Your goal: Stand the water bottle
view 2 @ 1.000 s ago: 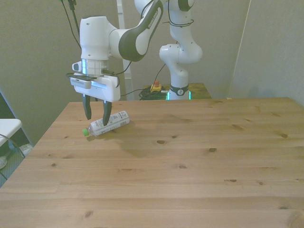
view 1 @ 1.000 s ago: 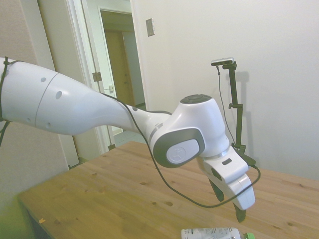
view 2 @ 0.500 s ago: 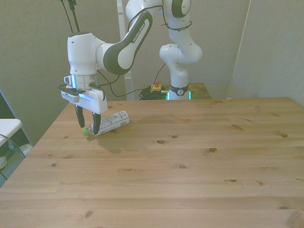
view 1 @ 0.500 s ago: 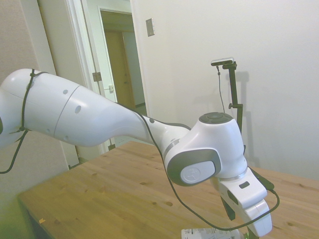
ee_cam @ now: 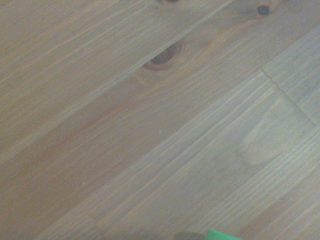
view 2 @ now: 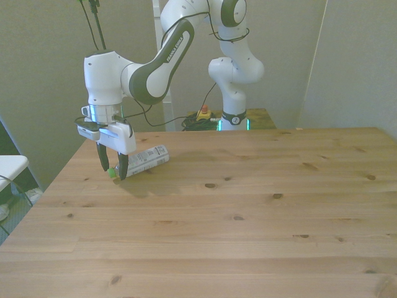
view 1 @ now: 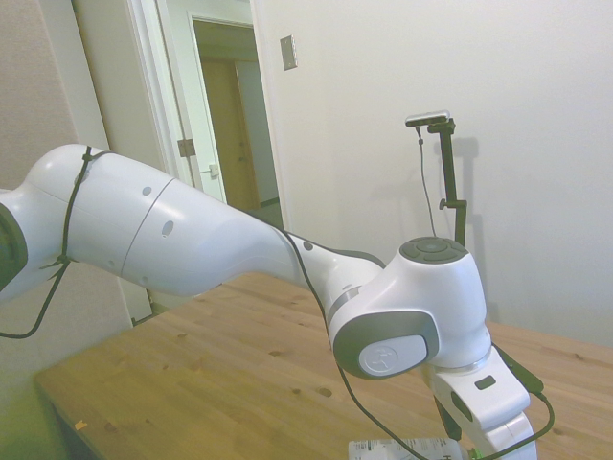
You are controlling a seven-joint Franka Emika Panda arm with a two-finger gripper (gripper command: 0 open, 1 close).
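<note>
The water bottle (view 2: 147,159) lies on its side on the wooden table (view 2: 248,205), at the front view's left, with its green cap (view 2: 111,173) pointing toward the camera. My gripper (view 2: 112,167) is open and lowered over the cap end, one dark finger on each side of the neck, tips close to the table. The side view shows only the bottle's white label (view 1: 397,448) at the bottom edge, beside the gripper's white hand (view 1: 484,417). In the wrist view a sliver of the green cap (ee_cam: 220,234) shows against blurred wood.
The table's edge at the front view's left (view 2: 59,177) runs close to the bottle. A knot in the wood (ee_cam: 162,57) shows in the wrist view. A doorway (view 1: 235,125) stands behind the table in the side view.
The gripper has moved down and toward the front view's left, and is now at the bottle's cap end. The fingers stayed apart and the bottle has not moved.
</note>
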